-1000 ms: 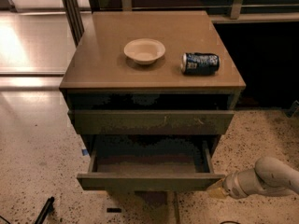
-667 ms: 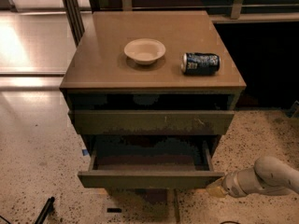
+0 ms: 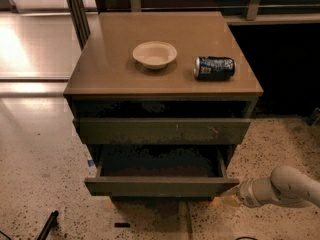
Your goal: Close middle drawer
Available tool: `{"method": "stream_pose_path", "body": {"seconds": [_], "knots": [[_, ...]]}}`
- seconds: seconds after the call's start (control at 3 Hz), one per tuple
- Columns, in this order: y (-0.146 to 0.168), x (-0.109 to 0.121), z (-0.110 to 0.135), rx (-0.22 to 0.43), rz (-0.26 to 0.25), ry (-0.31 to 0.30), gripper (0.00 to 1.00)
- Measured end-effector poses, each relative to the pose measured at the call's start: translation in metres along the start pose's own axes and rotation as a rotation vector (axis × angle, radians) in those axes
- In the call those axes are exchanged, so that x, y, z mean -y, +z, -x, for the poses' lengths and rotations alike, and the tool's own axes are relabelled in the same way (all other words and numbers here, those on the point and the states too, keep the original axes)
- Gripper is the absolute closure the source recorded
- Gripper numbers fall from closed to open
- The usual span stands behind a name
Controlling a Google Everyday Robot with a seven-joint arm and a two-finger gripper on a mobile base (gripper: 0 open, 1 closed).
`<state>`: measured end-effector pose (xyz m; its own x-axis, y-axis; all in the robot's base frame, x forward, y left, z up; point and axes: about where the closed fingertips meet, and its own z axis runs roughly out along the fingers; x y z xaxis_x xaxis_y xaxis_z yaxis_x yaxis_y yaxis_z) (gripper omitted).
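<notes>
Beside the middle drawer [image 3: 160, 186] (arm low, level): the gripper [image 3: 230, 198].

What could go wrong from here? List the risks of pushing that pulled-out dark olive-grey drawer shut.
1. The gripper sits low by the right front corner of the dark olive-grey middle drawer. Pushing that far off-centre could skew the drawer and jam it, or the gripper could slip past the corner.
2. The blue drink can lies on its side on the brown cabinet top. A hard slam might set it rolling.
</notes>
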<state>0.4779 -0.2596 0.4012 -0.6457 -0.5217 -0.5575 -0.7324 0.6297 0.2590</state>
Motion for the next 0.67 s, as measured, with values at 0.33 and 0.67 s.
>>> {"method": "stream_pose_path", "body": {"seconds": [0.33, 0.67], "knots": [[-0.0019, 0.0176, 0.0296, 0.023, -0.081, -0.055, 1.0], [-0.0025, 0.0163, 0.0282, 0.023, -0.081, -0.055, 1.0]]}}
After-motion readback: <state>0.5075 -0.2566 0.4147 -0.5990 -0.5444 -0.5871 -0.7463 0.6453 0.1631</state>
